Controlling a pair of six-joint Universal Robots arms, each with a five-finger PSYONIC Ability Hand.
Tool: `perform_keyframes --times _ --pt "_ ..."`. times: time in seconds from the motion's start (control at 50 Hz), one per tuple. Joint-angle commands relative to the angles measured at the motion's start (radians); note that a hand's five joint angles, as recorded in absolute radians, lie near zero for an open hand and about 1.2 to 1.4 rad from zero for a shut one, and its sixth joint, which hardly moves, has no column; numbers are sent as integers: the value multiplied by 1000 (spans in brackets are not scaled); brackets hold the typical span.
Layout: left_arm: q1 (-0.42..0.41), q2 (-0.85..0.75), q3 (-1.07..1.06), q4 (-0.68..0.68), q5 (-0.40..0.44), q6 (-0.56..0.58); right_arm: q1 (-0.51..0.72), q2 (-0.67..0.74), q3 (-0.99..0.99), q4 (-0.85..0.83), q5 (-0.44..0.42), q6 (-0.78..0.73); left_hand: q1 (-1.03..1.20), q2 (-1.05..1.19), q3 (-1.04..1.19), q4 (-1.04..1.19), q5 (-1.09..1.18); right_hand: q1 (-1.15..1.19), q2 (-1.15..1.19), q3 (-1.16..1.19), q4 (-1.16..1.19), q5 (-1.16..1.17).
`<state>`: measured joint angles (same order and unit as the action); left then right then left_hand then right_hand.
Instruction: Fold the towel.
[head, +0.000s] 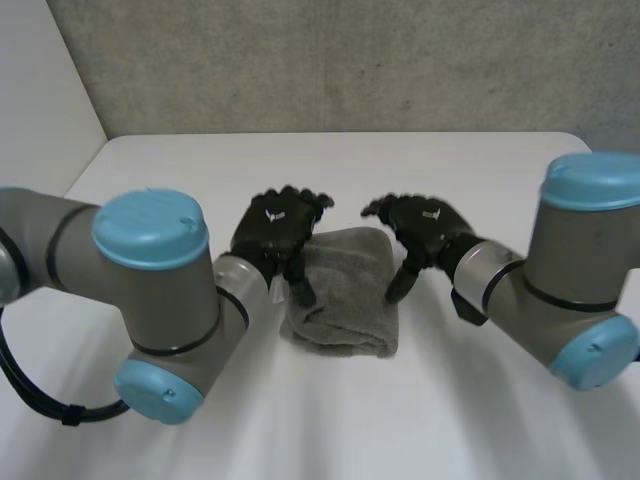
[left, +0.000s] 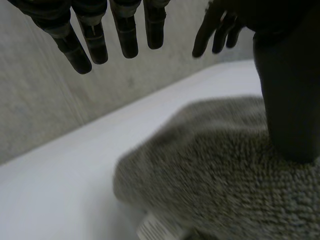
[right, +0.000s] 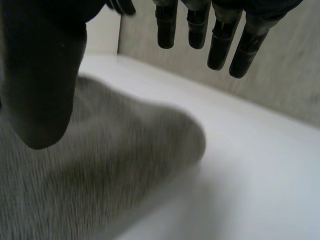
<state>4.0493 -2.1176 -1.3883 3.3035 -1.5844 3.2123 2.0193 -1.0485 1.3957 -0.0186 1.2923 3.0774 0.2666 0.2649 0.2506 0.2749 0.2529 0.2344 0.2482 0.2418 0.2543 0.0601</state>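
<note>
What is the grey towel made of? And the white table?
The towel looks like soft terry cloth, probably cotton: tiny fuzzy loops cover it and it sags in rounded folds. The table looks hard, smooth and white, maybe laminate or painted board; the pictures leave that open.

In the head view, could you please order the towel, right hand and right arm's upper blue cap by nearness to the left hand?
1. towel, right beside the left hand.
2. right hand, across the towel.
3. upper blue cap, far right.
</note>
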Motion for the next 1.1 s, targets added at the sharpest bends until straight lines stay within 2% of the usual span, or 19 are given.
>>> perform_keyframes --times 0.02,0.1,0.22,0.42,0.46,0.48,0.52,0.54,0.58,0.74,1.1 --pt "7 -38 -37 5 -3 3 6 173 -80 43 13 -9 -44 -43 -28 -53 -205 -60 -74 -67 -80 -60" --pt "16 -47 -52 5 -3 3 12 220 -113 84 19 -9 -44 -43 -28 -53 -205 -60 -74 -67 -80 -60" --pt "22 -38 -58 -4 -2 3 13 205 -118 88 33 -6 -47 -46 -31 -56 -208 -60 -74 -67 -80 -60" --pt "25 139 40 -19 0 -6 6 -81 -115 89 76 10 -50 -48 -34 -58 -211 -60 -74 -67 -80 -60" --pt "33 177 67 -48 -2 -8 -1 -193 -116 88 131 15 -53 -51 -37 -61 -214 -60 -74 -67 -80 -60" --pt "46 218 98 -97 -5 -11 -1 -194 -116 88 131 15 -56 -54 -40 -64 -217 -60 -74 -67 -80 -60" --pt "106 296 149 -203 -14 -25 -19 -286 -115 80 218 4 -59 -57 -43 -67 -220 -60 -74 -67 -80 -60" --pt "106 297 149 -203 -14 -25 -25 -316 -110 77 248 0 -59 -57 -43 -67 -220 -60 -74 -67 -80 -60" --pt "161 340 184 -278 -26 -61 -30 -337 -107 75 266 0 -71 -69 -55 -79 -231 -60 -74 -67 -80 -60" --pt "200 355 216 -338 -46 -103 -40 -343 -115 89 295 -57 -77 -75 -61 -85 -237 -60 -74 -67 -80 -60" --pt "198 357 212 -357 -43 -109 -39 -346 -118 91 280 -78 -80 -78 -63 -88 -240 -60 -74 -67 -80 -60"
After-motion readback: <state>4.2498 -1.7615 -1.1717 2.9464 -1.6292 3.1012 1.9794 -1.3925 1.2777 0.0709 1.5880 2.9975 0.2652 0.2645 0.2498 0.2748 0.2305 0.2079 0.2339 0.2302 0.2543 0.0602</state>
